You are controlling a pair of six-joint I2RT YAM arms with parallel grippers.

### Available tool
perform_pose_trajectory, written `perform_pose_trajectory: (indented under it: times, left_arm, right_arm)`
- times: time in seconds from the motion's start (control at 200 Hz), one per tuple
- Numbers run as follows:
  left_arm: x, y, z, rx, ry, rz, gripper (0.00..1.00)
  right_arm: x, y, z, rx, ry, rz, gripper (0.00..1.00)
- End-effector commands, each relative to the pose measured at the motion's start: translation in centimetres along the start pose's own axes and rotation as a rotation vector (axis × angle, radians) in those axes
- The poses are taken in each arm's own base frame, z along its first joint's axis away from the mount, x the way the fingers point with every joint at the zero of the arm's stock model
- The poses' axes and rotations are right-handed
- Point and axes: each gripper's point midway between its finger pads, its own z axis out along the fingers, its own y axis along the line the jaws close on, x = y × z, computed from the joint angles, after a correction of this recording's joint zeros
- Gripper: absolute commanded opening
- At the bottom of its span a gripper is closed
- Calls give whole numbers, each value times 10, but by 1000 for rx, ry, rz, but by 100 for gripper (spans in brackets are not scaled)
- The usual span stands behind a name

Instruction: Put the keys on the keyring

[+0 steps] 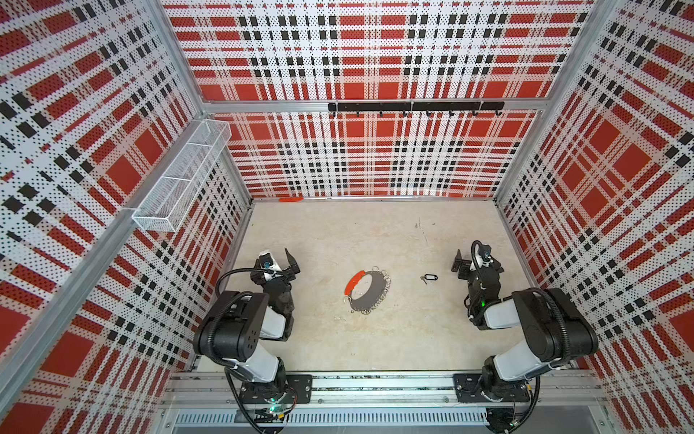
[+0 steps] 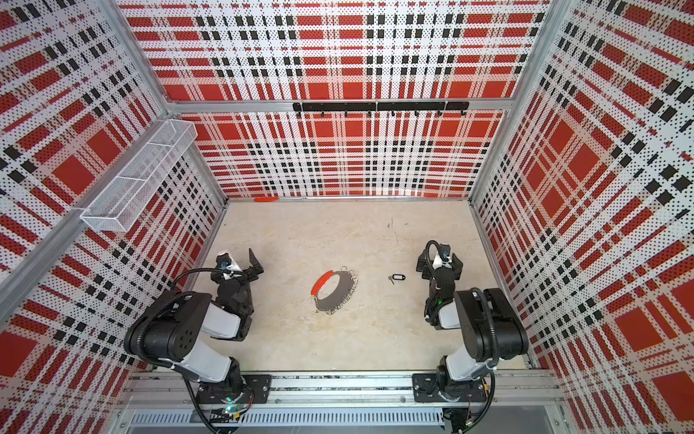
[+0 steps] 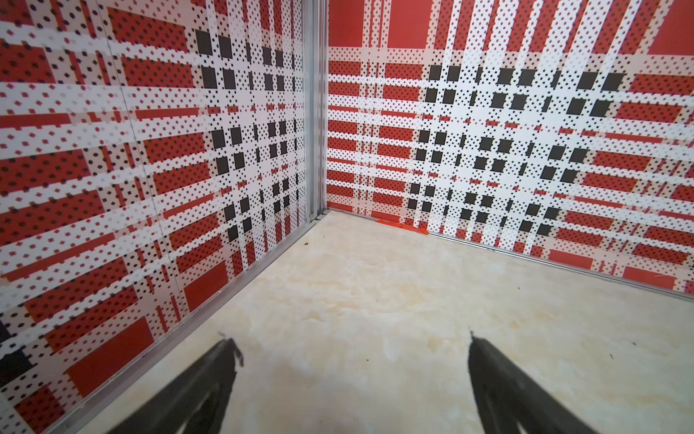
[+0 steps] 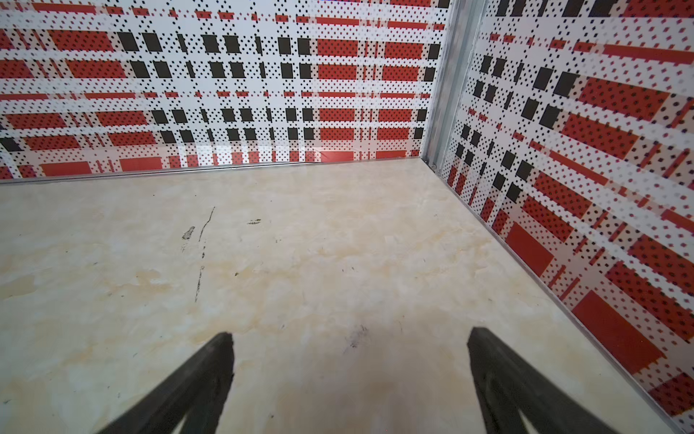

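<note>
Looking at this one, I'd say the job hasn't started at all. The keys [image 1: 429, 277], a tiny silver key hooked to a black tag with a pale window, lie flat on the table [image 1: 338, 345] on their own. They're between the keyring [image 1: 371, 297] and the right gripper [image 1: 458, 263], nearer the gripper. The keyring sits about mid-table: grey crescent band, red curved piece on its far left, loads of little split rings round the rim. Keys and keyring are clearly apart, nothing touching.

Both grippers are spread wide with nothing between the jaws. The left gripper [image 1: 293, 263] hangs off to the left of the keyring, well clear of it. So everything is left to do, as I read it: pick up the keys, bring them over, and work them onto one of those split rings. That last part looks like the fiddly bit.

View differences: both top views show keys, keyring and both arms in one go, plus a wire basket [image 1: 180, 176] on the left wall and a black hook rail [image 1: 413, 107] on the back wall. The wrist cams show neither task thing. Left wrist view has its fingertips [image 3: 225, 357] over bare table, facing a wall corner, with an orange-red scrap [image 3: 402, 225] at the foot of the wall. Right wrist view is much the same, jaws wide over bare table, plus dark scuff marks [image 4: 202, 240] that are only faint specks from above.
</note>
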Motion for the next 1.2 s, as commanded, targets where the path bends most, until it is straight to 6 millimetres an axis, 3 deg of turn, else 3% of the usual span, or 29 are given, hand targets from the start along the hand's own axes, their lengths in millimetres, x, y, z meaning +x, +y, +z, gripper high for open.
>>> perform_pose_trajectory:
  times: [0.0,0.686,1.002,1.198]
  left_arm:
    - [-8,0,3,2,-22,-12,98]
    - [-9,-1,0,-3,-30,-11,98]
    - [-24,4,-29,-14,-125,-14,98]
    - [-29,5,-32,-8,-139,-24,98]
  right_arm:
    - [-9,0,2,-2,-30,5,100]
    - [-8,-1,1,0,-31,3,100]
    - [-9,0,1,0,-33,1,100]
    - [-24,-5,-24,71,-139,-14,100]
